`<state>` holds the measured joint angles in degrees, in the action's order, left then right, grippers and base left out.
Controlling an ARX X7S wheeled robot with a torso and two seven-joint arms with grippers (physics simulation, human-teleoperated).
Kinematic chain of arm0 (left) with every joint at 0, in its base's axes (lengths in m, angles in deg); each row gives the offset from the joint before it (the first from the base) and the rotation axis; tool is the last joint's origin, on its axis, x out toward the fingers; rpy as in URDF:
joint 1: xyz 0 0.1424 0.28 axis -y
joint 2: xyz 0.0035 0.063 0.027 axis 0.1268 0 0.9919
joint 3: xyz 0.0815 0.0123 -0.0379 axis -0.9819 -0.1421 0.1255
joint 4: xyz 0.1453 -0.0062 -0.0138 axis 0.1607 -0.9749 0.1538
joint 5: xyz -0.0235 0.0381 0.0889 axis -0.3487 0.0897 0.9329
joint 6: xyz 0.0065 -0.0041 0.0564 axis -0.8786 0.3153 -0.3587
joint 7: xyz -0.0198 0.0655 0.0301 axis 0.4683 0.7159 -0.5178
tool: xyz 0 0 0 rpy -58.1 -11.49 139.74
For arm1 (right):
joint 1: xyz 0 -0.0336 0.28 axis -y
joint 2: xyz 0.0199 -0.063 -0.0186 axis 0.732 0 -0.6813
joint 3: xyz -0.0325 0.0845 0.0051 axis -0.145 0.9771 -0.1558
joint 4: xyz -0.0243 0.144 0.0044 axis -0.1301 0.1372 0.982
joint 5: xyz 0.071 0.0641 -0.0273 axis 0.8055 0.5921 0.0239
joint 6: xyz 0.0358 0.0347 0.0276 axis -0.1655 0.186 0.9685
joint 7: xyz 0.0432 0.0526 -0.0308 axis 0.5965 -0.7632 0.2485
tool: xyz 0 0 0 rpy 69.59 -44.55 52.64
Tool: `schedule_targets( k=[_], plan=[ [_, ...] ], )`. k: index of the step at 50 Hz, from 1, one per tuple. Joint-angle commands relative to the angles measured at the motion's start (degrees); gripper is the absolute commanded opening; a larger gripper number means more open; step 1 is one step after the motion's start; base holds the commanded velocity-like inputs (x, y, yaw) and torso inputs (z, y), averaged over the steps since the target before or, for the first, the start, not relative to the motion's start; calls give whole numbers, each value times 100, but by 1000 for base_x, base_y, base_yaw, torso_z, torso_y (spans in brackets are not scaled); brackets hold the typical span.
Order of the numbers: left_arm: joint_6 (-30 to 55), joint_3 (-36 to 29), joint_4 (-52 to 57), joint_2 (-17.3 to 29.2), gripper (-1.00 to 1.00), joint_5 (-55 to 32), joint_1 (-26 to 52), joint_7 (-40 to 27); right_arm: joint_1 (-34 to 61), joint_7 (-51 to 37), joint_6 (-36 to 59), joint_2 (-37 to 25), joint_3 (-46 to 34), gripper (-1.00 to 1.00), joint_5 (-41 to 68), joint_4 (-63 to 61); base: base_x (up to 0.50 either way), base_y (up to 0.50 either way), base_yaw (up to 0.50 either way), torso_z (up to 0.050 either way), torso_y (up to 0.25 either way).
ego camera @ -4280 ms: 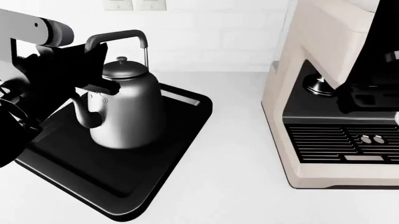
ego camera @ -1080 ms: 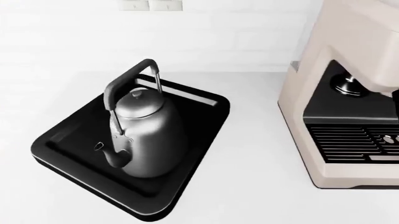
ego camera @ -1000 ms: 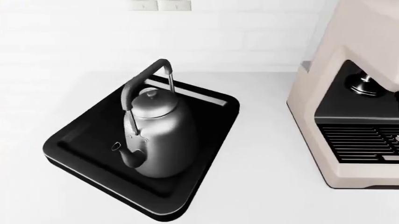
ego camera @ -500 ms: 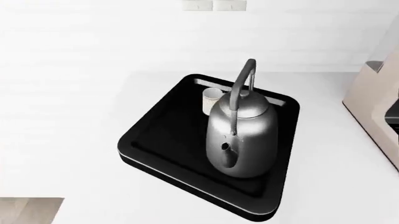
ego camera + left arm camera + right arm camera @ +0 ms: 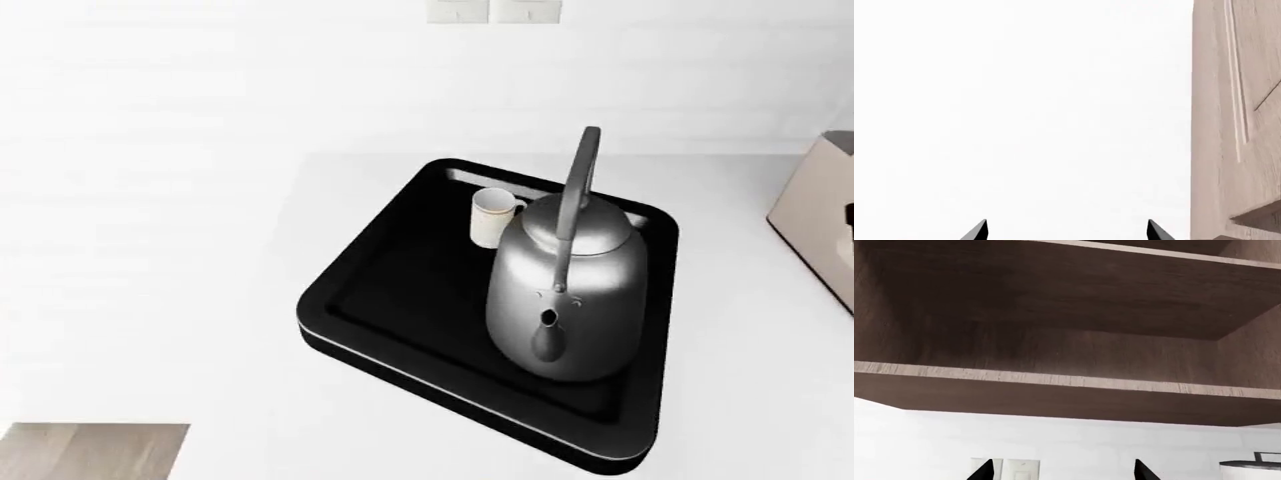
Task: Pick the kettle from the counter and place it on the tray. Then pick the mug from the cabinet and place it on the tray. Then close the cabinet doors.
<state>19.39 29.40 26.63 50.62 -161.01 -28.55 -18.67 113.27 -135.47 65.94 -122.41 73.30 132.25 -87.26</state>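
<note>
In the head view the silver-grey kettle [image 5: 567, 295] stands upright on the black tray [image 5: 387, 290], spout toward me. The small white mug [image 5: 495, 217] stands on the tray just behind the kettle, near the far rim. The tray rests on the white counter [image 5: 174, 300]. Neither arm appears in the head view. My left gripper [image 5: 1067, 232] is open over a plain white surface, nothing between its tips. My right gripper [image 5: 1064, 472] is open and empty, facing the open cabinet [image 5: 1054, 335], whose dark wood shelves look bare.
The cream espresso machine [image 5: 817, 225] stands at the counter's right edge. Wall outlets [image 5: 494, 10] sit above the tray on the white wall. A pale wood panel [image 5: 1234, 120] stands close beside the left gripper. Wood floor [image 5: 94, 452] shows past the counter's near left corner.
The head view has swung left, so tray and kettle sit further right and the espresso machine is almost out of frame. The mug has come into sight on the tray behind the kettle.
</note>
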Motion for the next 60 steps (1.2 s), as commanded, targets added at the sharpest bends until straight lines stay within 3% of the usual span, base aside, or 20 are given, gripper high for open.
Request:
schedule_targets(
  k=[1, 4, 8, 10, 13, 16, 22, 40, 60],
  plan=[
    [841, 1056, -177, 454, 100, 1305, -335, -43, -76, -1, 39, 111, 54, 100, -41, 0, 0, 0, 0, 0, 0],
    [753, 978, -283, 636, 100, 1724, -177, 86, -70, -1, 25, 99, 55, 100, -39, 0, 0, 0, 0, 0, 0],
    [236, 191, -619, 790, 100, 2206, 140, 506, -20, -1, -18, 56, 29, 100, -18, 0, 0, 0, 0, 0, 0],
    [-244, -599, -895, 908, 100, 2435, 513, 908, -18, -1, -13, 50, 88, 100, 32, 0, 0, 0, 0, 0, 0],
    [-821, -2328, -1430, 921, 100, 2356, 1937, 1484, -16, -1, -22, 37, 136, 100, 84, 0, 0, 0, 0, 0, 0],
    [-620, -3694, -1923, 412, 100, 2422, 3622, 1897, 8, -1, -29, 29, 115, 100, 95, 0, 0, 0, 0, 0, 0],
    [-282, -4726, -2826, -638, 100, 2587, 5319, 2186, -46, -1, 60, 101, 213, 100, 131, 0, 0, 0, 0, 0, 0],
    [-535, -5515, -4191, -2594, 100, 2923, 6752, 2487, -42, -1, 43, 2, 206, 100, 130, 0, 0, 0, 0, 0, 0],
    [-798, -5869, -6031, -3986, 100, 3171, 7953, 3111, 30, -1, -108, -240, 186, 100, 348, 0, 0, 0, 0, 2, 0]
  ],
)
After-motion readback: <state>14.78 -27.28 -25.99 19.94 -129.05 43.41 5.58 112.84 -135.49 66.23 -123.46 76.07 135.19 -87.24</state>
